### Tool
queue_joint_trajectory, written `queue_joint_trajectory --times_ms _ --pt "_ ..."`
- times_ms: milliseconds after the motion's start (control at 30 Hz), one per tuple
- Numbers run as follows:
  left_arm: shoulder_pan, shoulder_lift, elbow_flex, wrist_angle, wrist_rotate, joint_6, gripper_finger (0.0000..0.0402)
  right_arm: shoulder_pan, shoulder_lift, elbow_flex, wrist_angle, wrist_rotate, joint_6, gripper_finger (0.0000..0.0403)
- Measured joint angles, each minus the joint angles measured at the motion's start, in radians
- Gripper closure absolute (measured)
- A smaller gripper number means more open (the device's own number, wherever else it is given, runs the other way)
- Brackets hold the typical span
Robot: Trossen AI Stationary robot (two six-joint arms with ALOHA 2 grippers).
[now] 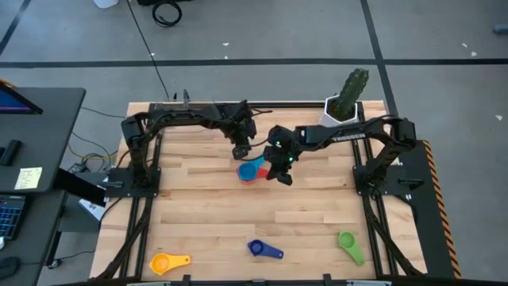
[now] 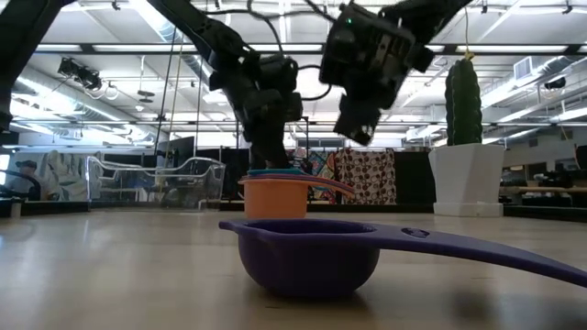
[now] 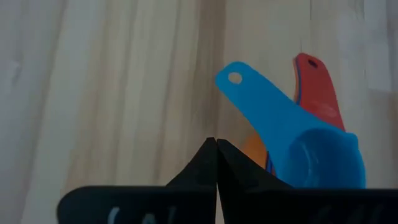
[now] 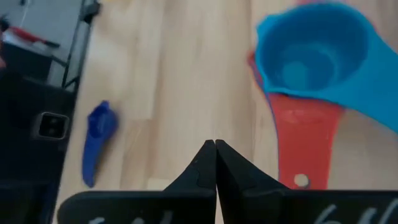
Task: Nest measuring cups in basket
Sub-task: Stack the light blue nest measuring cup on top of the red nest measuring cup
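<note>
Risk is building as both grippers, left (image 1: 241,151) and right (image 1: 282,176), are hovering close together and empty beside the light blue plastic measuring cup (image 1: 249,171) stacked on the red plastic cup (image 1: 263,169), which a careless nudge could be toppling.

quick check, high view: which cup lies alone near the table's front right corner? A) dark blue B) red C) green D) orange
C: the green measuring cup lies by itself toward the front right, while the orange measuring cup is at front left and the dark blue measuring cup at front centre.

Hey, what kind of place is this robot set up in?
Probably a large lab or workshop: a wooden table on a taped concrete floor, a desk with a laptop beside it, open ceiling lights.
</note>
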Motion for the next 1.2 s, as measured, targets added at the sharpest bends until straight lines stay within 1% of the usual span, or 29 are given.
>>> queue_joint_trajectory --times_ms 67,133,233,333,467,567,700,800,1033,1200 --pt "-0.001 0.024 -0.001 -0.009 0.018 0.002 0.0401 0.015 0.004 -0.020 0.020 0.049 0.013 0.0402" --pt "-0.008 0.046 -0.002 0.015 0.023 0.005 0.0401 0.031 0.006 -0.034 0.037 0.084 0.009 0.0402" --pt "-0.016 0.074 0.000 0.045 0.036 0.001 0.0401 0.049 0.012 -0.053 0.054 0.087 0.016 0.0402" --pt "-0.022 0.102 -0.001 0.047 0.076 -0.001 0.0401 0.065 0.025 -0.067 0.075 0.091 0.039 0.0402" --pt "-0.035 0.111 0.000 0.067 0.078 -0.001 0.0401 0.084 0.067 -0.076 0.091 0.104 0.055 0.0402" --pt "-0.044 0.114 0.000 0.072 0.078 -0.002 0.0401 0.088 0.103 -0.076 0.124 0.085 0.056 0.0402" --pt "-0.067 0.114 0.001 0.070 0.087 -0.002 0.0402 0.077 0.127 -0.076 0.164 0.078 0.049 0.0402" --pt "-0.090 0.114 0.001 0.072 0.094 -0.002 0.0402 0.059 0.128 -0.076 0.160 0.080 0.043 0.0402" --pt "-0.134 0.114 0.001 0.069 0.093 -0.003 0.0401 0.013 0.128 -0.076 0.130 0.167 0.015 0.0402" --pt "-0.136 0.114 0.001 0.069 0.092 -0.005 0.0401 -0.004 0.128 -0.076 0.124 0.158 0.002 0.0401"
